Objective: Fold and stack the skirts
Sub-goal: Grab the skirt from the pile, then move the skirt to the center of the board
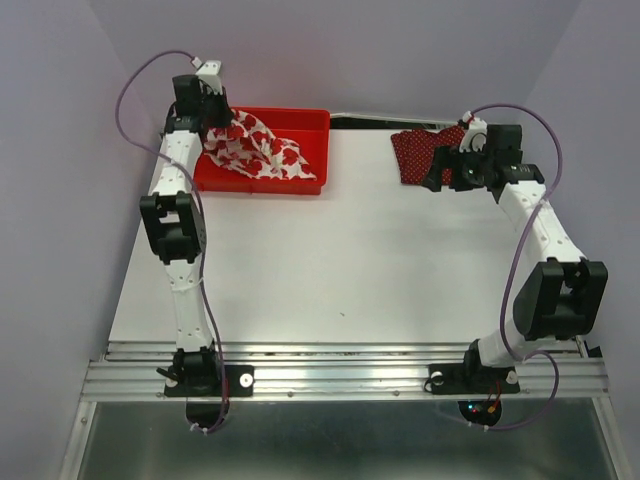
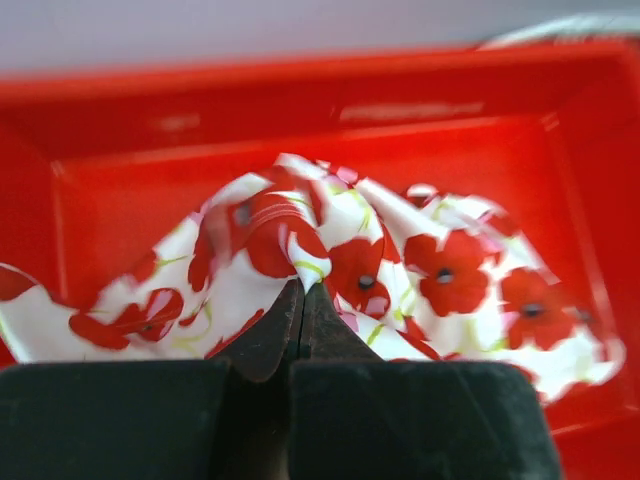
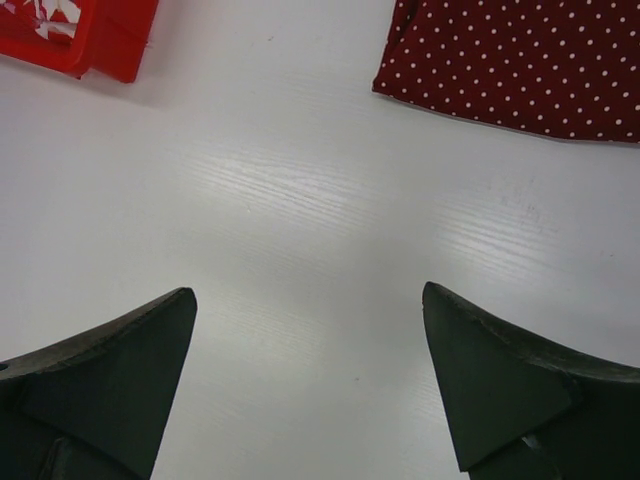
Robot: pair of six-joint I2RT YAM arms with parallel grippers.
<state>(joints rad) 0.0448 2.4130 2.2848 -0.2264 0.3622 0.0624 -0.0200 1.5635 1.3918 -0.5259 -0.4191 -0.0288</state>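
Observation:
The white skirt with red flowers (image 1: pixel 262 150) lies bunched in the red tray (image 1: pixel 305 120). My left gripper (image 1: pixel 222 128) reaches into the tray from the left. In the left wrist view its jaws are closed tip to tip, and the left gripper (image 2: pixel 302 287) is shut on a raised fold of the flowered skirt (image 2: pixel 440 270). The dark red polka-dot skirt (image 1: pixel 420 148) lies on the table at the back right. My right gripper (image 1: pixel 440 170) hovers by its near right edge. The right gripper (image 3: pixel 309 290) is open over bare table, with the polka-dot skirt (image 3: pixel 520 60) ahead to the right.
The red tray (image 2: pixel 300 110) stands at the back left of the white table (image 1: pixel 330 260), and its corner (image 3: pixel 110 40) shows at the top left of the right wrist view. Purple walls close in the left, back and right sides. A metal rail runs along the near edge.

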